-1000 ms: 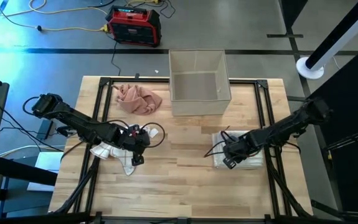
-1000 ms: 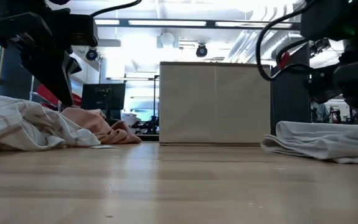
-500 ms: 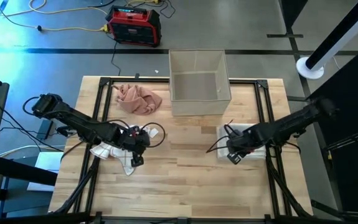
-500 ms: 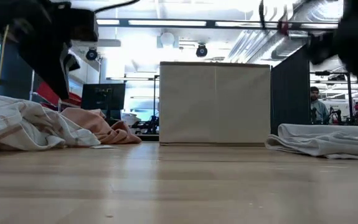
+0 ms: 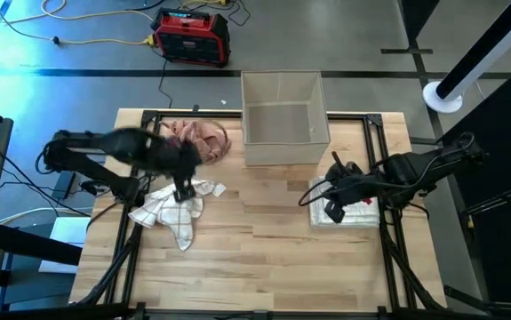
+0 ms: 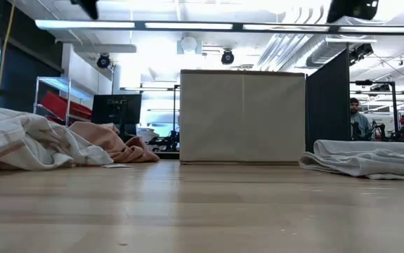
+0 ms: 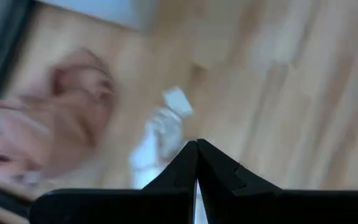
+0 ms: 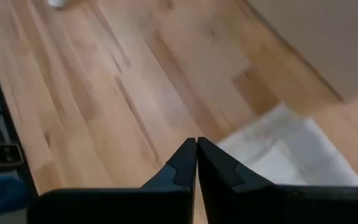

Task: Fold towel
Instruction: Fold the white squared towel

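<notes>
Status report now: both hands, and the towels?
Left hand shut, empty, above crumpled white towel. Right hand shut, empty, over folded towel. Nothing blocking.

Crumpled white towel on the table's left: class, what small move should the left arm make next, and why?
Probably open the left gripper and lower it onto the white towel. That towel lies crumpled and unheld, the gripper above it is shut and empty, while the folded towel on the right looks finished.

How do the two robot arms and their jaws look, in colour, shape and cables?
Both arms are dark, almost black, built of slim jointed links. The left arm and the right arm each carry loose black cables that loop near the wrist. The left gripper and the right gripper each end in two matte black, wedge-shaped jaws tapering to a point. Small red markings show near the wrists.
</notes>
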`<state>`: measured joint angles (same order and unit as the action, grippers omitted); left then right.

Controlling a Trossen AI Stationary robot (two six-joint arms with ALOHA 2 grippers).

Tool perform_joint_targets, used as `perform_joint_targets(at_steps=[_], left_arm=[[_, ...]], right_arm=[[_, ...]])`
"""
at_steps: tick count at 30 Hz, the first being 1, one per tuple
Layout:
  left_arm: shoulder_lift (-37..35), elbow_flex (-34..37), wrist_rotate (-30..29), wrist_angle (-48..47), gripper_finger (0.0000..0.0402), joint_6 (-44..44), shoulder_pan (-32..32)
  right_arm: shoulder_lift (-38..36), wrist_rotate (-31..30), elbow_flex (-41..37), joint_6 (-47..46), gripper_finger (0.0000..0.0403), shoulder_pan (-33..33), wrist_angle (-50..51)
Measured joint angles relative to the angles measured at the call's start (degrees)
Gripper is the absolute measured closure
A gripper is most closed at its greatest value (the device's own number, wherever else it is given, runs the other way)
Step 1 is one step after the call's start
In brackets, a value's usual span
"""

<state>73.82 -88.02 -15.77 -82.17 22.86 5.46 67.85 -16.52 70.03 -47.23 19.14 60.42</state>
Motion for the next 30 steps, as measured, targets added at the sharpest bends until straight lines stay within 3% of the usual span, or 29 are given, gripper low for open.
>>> perform_joint_targets(at_steps=[4,12,15,18,24,30], left_arm=[[-0.32,-0.60,-0.24,0.68,0.0396,-6.75,-7.26],[-0.04,2.70,14.56,0.73,0.0310,-23.66,-32.36],[-0.07,4.78,22.81,0.38,0.0270,-26.29,-37.86],[-0.24,6.39,28.72,-2.78,0.0239,-26.28,-36.87],[-1.16,11.64,30.33,-4.31,0.0207,-15.36,-25.49],[-3.36,23.64,36.48,0.24,0.0198,-8.93,-17.26]], right_arm=[[0.04,-0.23,-1.68,1.18,0.0403,0.15,-4.81],[0.02,0.01,-2.46,-3.92,0.0403,2.76,-4.18],[0.02,-0.72,-2.46,-5.66,0.0403,3.83,-4.15],[0.02,-1.19,-2.46,-6.85,0.0403,4.45,-4.17],[0.02,-2.77,-2.46,-6.84,0.0403,4.58,-4.87],[0.12,-5.43,-2.46,-5.52,0.0403,4.59,-4.87]])
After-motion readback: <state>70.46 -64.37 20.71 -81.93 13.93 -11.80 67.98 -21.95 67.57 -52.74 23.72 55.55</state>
